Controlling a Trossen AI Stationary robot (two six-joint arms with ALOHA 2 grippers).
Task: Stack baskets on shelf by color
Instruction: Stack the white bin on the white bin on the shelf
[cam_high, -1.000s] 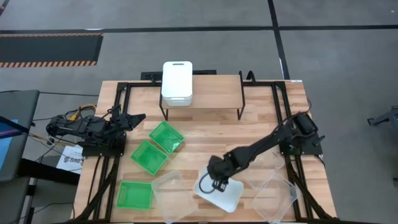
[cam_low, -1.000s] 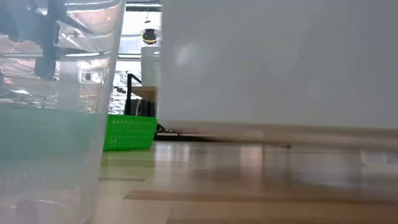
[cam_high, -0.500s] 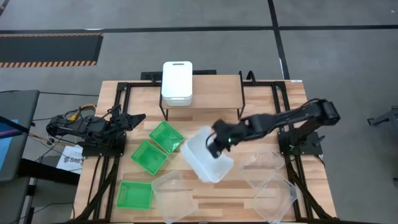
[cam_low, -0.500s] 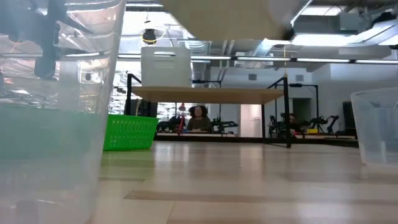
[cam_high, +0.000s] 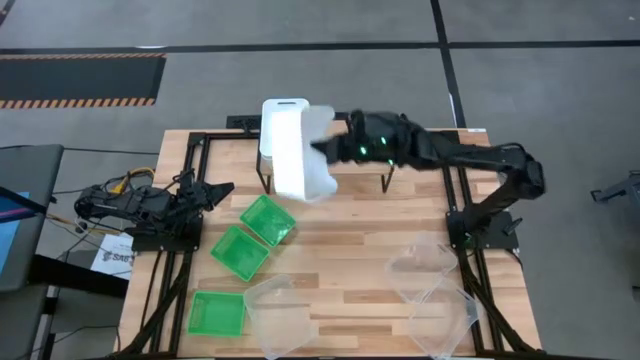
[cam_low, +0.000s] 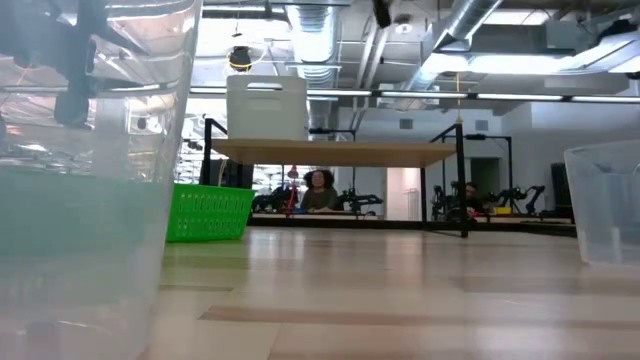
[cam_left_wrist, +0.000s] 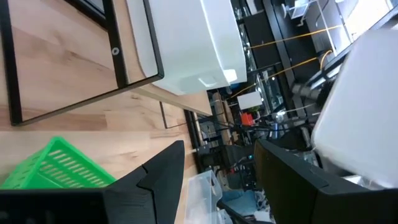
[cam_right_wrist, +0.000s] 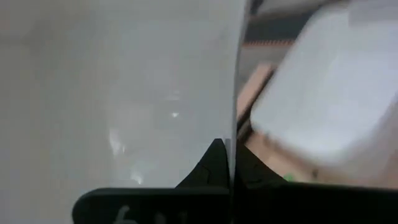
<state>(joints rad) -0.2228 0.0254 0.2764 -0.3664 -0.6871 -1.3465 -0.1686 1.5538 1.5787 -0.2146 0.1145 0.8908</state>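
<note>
Your carried white basket (cam_high: 308, 152) hangs tilted in the air over the shelf (cam_high: 350, 150), its long axis running front to back — just right of the white stack (cam_high: 282, 125) and overlapping it. The right gripper (cam_high: 345, 148) has its jaws clenched on the basket's rim, so the stack lies to their left; the left gripper (cam_high: 222, 189) waits at the worktop (cam_high: 350, 245) edge, jaws partly parted on nothing.

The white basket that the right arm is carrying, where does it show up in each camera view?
High view: white basket held tilted over the shelf, by the white stack.
Low view: not in it.
Left wrist view: the big white shape at the right edge.
Right wrist view: fills the left part of the frame, pinched by the right gripper.
Shared landmark: the white stack.
</note>
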